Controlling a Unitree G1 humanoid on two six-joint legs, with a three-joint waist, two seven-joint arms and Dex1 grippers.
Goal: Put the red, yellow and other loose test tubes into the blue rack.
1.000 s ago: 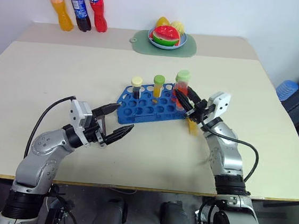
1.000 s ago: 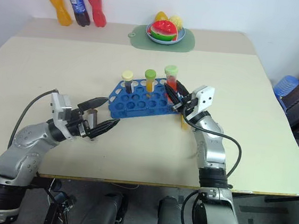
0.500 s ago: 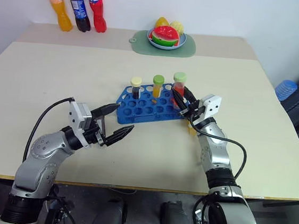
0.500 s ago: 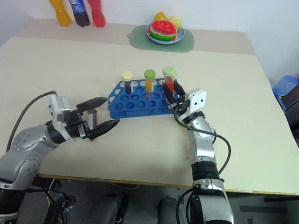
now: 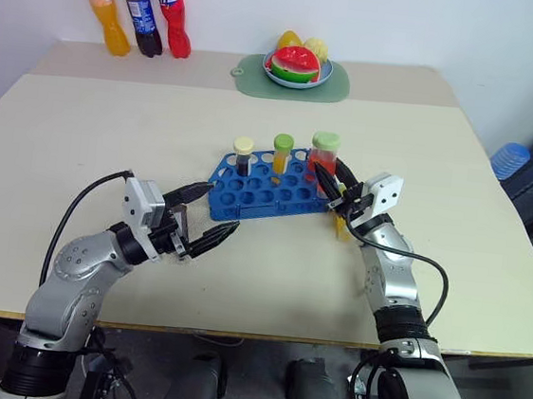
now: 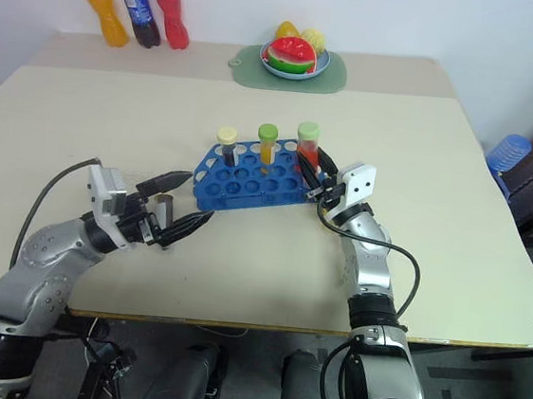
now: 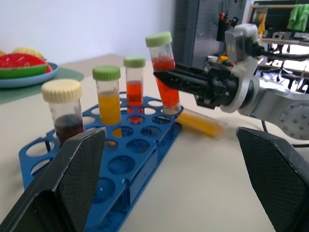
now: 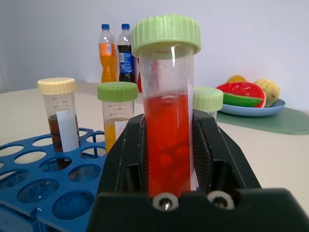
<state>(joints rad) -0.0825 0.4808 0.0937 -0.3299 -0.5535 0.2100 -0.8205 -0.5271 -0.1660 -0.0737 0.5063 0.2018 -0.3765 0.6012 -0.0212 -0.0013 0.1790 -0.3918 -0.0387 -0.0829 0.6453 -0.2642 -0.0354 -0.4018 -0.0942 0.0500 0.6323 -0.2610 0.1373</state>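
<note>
The blue rack (image 5: 260, 191) lies mid-table. In it stand a cream-capped tube of dark liquid (image 5: 242, 155), a green-capped yellow tube (image 5: 282, 153) and a green-capped reddish tube (image 7: 134, 79). My right gripper (image 5: 329, 181) is shut on the red test tube (image 8: 166, 135), which has a green cap. That tube is slightly tilted, its lower end at the rack's right end; I cannot tell whether it sits in a hole. A yellow test tube (image 7: 200, 123) lies on the table beside the rack, under the right gripper. My left gripper (image 5: 215, 213) is open and empty, just in front of the rack's left corner.
Three soda bottles (image 5: 134, 6) stand at the far left corner. A plate of fruit (image 5: 298, 66) sits on a green mat at the back. A blue object (image 5: 510, 158) lies beyond the table's right edge. Bare tabletop (image 5: 112, 126) spreads left of the rack.
My right wrist has shifted slightly and the red tube's tilt has changed a little; it stays at the rack's right end. The left arm has not moved.
</note>
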